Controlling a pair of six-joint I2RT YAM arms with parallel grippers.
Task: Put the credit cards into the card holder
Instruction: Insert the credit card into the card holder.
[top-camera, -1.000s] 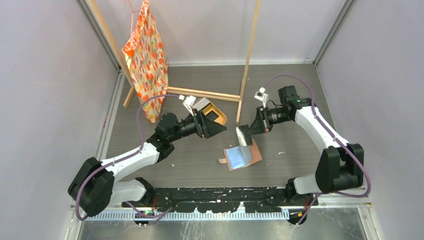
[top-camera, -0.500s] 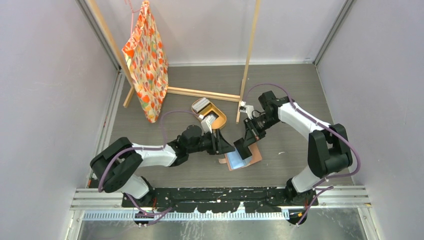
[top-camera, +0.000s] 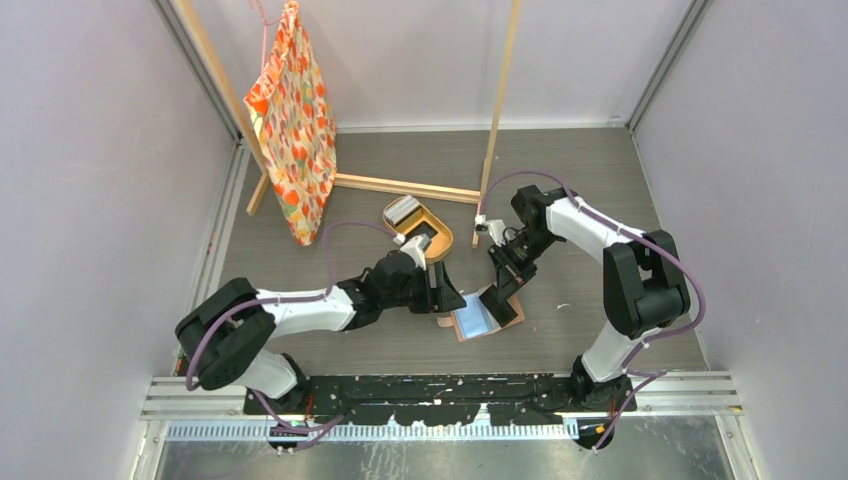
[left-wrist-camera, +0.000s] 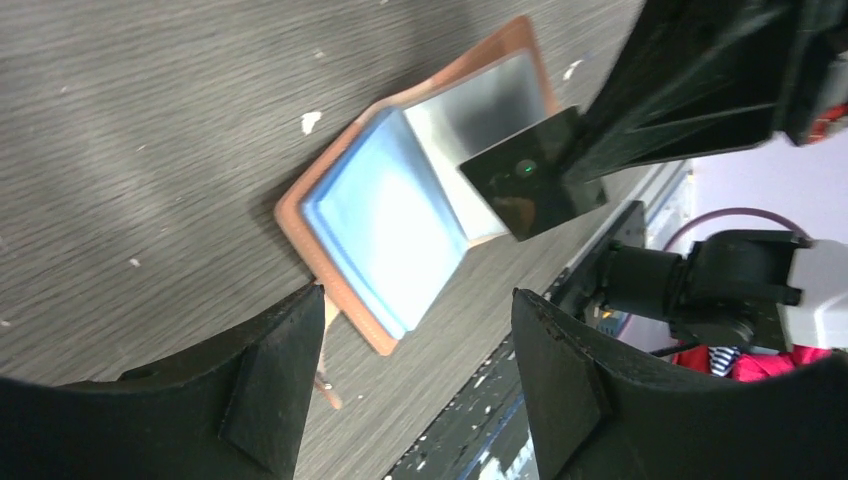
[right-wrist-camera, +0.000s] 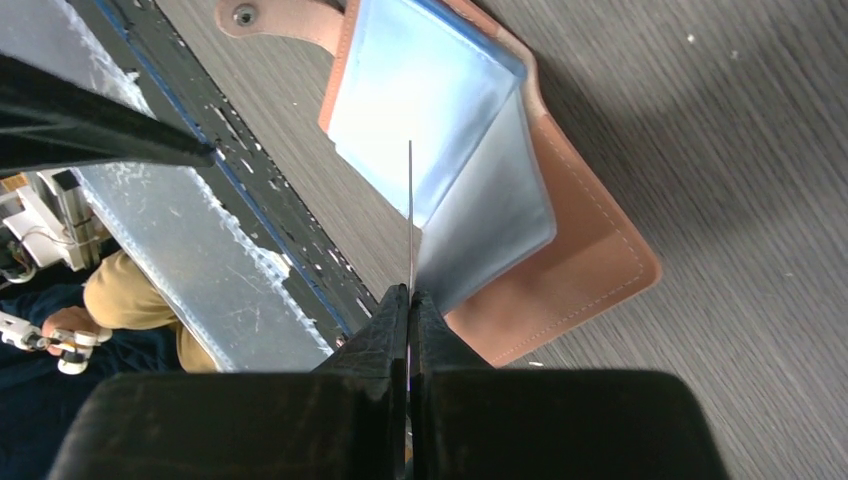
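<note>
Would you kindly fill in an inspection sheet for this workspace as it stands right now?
Surface: grey wood-grain table, a few white specks.
Job's things: card holder lying open, clear pockets up; dark card held with its edge at the pockets, not visibly inside one; stack of cards at the far end of the oval tan tray.
Clutter: floral cloth hanging from a wooden rack.
Hands: left hand open, empty, beside the holder; right hand shut on the dark card.
Cables: purple cables looping along both arms, off the surface.
Surroundings: pale walls on three sides.
</note>
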